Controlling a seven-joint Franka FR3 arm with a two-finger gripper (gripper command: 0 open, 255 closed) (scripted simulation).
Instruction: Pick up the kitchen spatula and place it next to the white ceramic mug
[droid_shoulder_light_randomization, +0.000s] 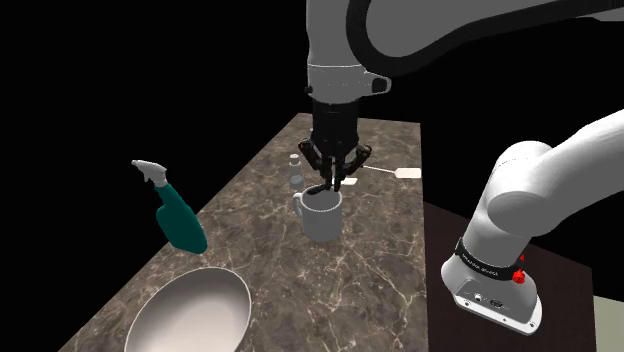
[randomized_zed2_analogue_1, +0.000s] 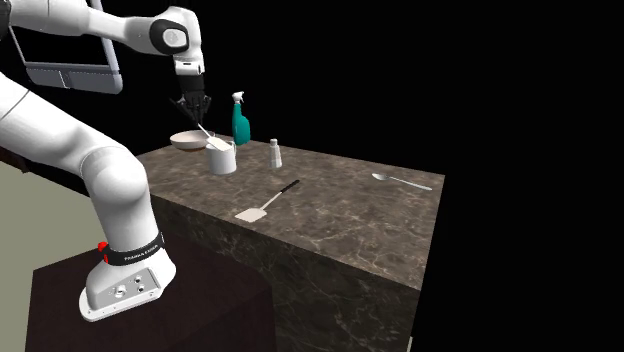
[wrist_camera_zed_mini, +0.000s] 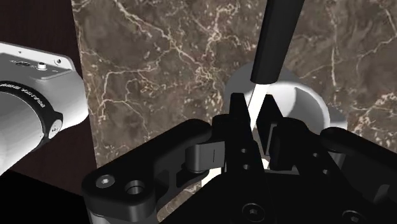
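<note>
Spatula (randomized_zed2_analogue_1: 266, 204), white blade and black handle, lies flat on the marble counter (randomized_zed2_analogue_1: 340, 215), right of the white mug (randomized_zed2_analogue_1: 222, 158) in the second exterior view and well apart from it. Just left of the mug sits a pale bowl (randomized_zed2_analogue_1: 185, 140). Directly above the mug hangs the gripper (randomized_zed2_analogue_1: 196, 115), pinching the thin pale shaft of a black-handled utensil (wrist_camera_zed_mini: 275, 44). Behind the mug stands a teal spray bottle (randomized_zed2_analogue_1: 241, 122), right of the mug a small shaker (randomized_zed2_analogue_1: 275, 153), and far right of it a spoon (randomized_zed2_analogue_1: 400, 181).

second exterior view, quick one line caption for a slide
Robot hand grips a thin utensil over the mug, while the spatula lies flat on the dark veined counter.
</note>
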